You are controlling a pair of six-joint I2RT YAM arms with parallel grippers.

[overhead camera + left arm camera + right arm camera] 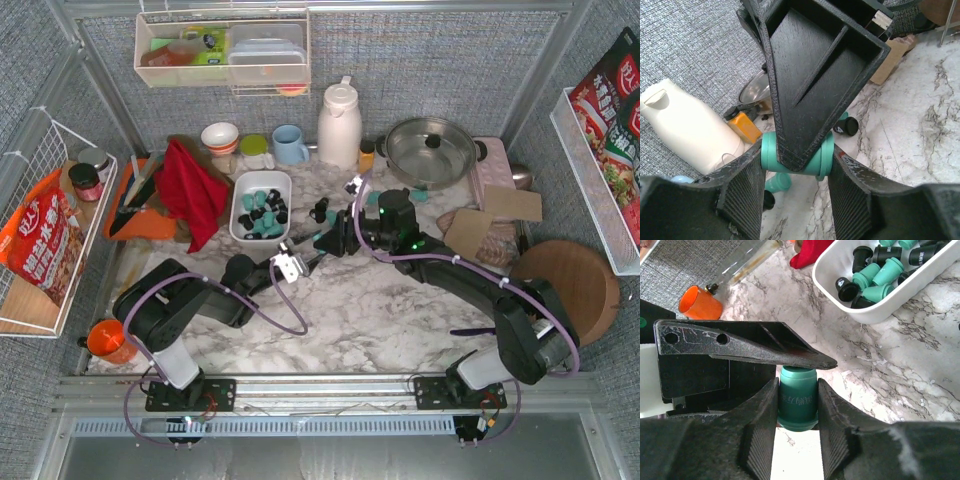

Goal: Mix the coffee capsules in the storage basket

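Observation:
A teal coffee capsule [797, 400] is held above the marble table between both grippers. My right gripper [797, 390] is shut on its sides. My left gripper [797, 165] is closed across its two ends [812, 162], one left finger lying over its top in the right wrist view. In the top view the two grippers meet at the table's middle, left [308, 250] and right [330, 243]. The white storage basket [240, 190] holds several teal and black capsules [875, 275] just behind them. Loose capsules lie on the table: black [846, 126] and teal [777, 182].
A white thermos [339, 125], small black-lidded orange jar [367, 155], steel pan [430, 150] and blue mug [290, 145] stand at the back. A red cloth [190, 190] lies left of the basket. An orange cup [108, 340] is front left; a wooden board [565, 285] right.

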